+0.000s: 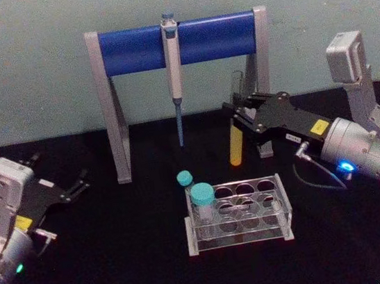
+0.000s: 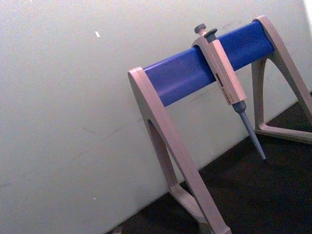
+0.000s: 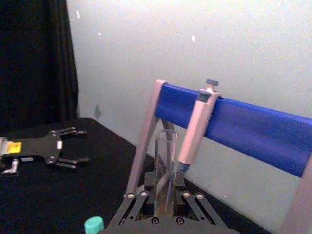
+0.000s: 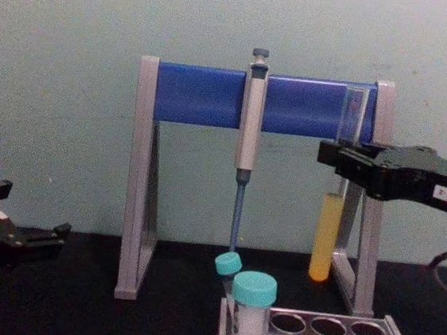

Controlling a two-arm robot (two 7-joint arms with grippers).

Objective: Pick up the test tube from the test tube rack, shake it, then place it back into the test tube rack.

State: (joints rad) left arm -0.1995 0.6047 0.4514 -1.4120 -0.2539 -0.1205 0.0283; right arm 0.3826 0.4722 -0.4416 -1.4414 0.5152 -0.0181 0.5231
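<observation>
At far left, left tool [image 1: 78, 184] parked low over the dark surface [image 1: 122, 263], black fingers spread apart, nothing between them; same spread plain from the right wrist view [image 3: 80, 145]. Toward the middle, at the back against the pale wall, tall grey-and-blue pipette stand [image 1: 177, 42], with grey-blue pipette [image 1: 176, 81] hanging tip-down from near the middle of the blue bar. In front of the stand, clear test tube rack [image 1: 242, 241] resting on the surface, two teal-capped tubes [image 1: 202, 196] standing at its left end. Further right, test tube [image 1: 235, 144] held clear of the rack, close to upright, above and behind the rack's middle and near the stand's right leg. Yellow liquid in its lower part, clear glass above, mouth uncapped. Clamped around the glass just above the liquid line, right tool [image 1: 239, 116], reaching in from the right edge, fingers clenched on the tube. From the chest view, rounded bottom of the test tube [image 4: 324, 234] well above the rack's top plate [image 4: 326, 329], and its open top level with the blue bar.
</observation>
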